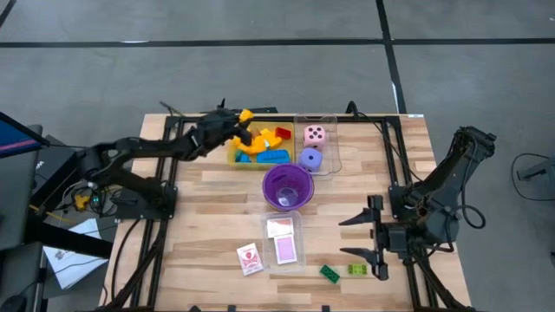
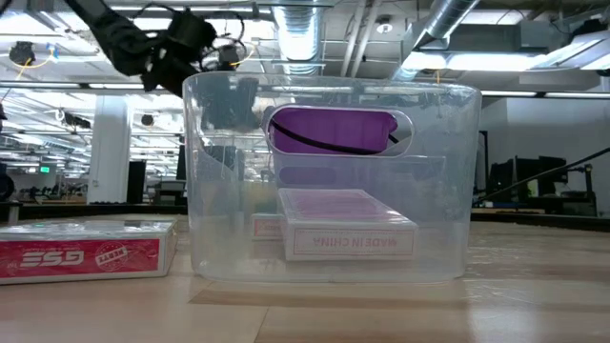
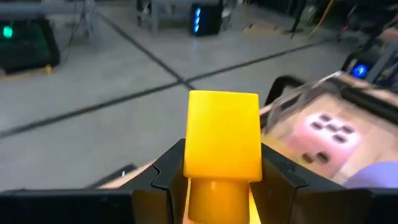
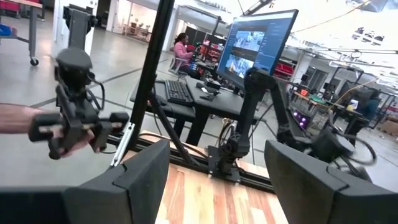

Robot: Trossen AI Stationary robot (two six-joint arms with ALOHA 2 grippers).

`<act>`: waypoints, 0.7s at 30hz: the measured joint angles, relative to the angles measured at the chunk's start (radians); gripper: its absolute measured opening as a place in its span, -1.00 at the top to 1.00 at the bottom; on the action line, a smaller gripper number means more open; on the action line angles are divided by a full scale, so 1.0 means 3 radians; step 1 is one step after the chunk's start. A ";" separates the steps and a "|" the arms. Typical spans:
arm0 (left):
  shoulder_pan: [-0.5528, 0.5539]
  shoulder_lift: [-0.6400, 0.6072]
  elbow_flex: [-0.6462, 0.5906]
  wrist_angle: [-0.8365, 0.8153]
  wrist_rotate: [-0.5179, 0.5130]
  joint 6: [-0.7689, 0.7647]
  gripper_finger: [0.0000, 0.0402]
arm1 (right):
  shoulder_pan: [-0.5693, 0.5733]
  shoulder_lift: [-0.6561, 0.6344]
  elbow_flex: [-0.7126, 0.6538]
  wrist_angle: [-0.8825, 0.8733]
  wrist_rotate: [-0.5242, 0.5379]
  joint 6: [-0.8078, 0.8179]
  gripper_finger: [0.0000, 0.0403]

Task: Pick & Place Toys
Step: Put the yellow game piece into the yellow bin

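A wooden tabletop (image 1: 217,212) fills the middle of the overhead view, framed by black rails along its left and right edges, with grey floor all around. The left arm reaches in from the left edge toward the far side; its end effector (image 1: 242,118) hangs over the far-left corner of a yellow tray (image 1: 232,158) and pinches a yellow brick (image 3: 224,144) between its fingers, the brick standing up above the fingertips in the left wrist view. The right arm sits at the right edge, and its end effector (image 1: 373,237) hovers high over bare wood near the front right with its fingers spread wide apart and nothing between them. The yellow tray holds a heap of yellow, orange, blue and red bricks (image 1: 264,146). Just beside it on the right, a clear tray (image 1: 330,139) holds a pink dotted die (image 1: 315,134) toward the far side and a purple dotted die (image 1: 310,159) nearer. A purple translucent cup (image 1: 287,187) stands upright just in front of both trays, near the centre. Closer to the front edge, a second clear tray (image 1: 299,234) holds a pink card pack (image 1: 285,250), and a white-red card pack (image 1: 249,259) lies flat on the wood just to its left. A dark green brick (image 1: 329,274) and a light green brick (image 1: 357,269) lie near the front edge, beside the right end effector. Open wood stretches across the left half and along the right side.
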 joint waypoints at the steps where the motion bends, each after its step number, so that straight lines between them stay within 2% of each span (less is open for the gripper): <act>1: 0.0017 0.0080 0.0026 -0.0021 0.0008 -0.0041 0.36 | 0.0000 -0.0001 0.0000 0.0000 0.0000 0.0000 -0.27; 11: 0.0090 0.0908 0.0060 0.0135 0.0082 -0.0293 0.36 | 0.0086 0.0000 0.0000 -0.0036 0.0006 0.0003 -0.27; 21: 0.0092 0.0944 0.0060 0.0162 0.0064 -0.0239 0.35 | 0.0099 0.0000 0.0000 -0.0063 0.0014 0.0029 -0.27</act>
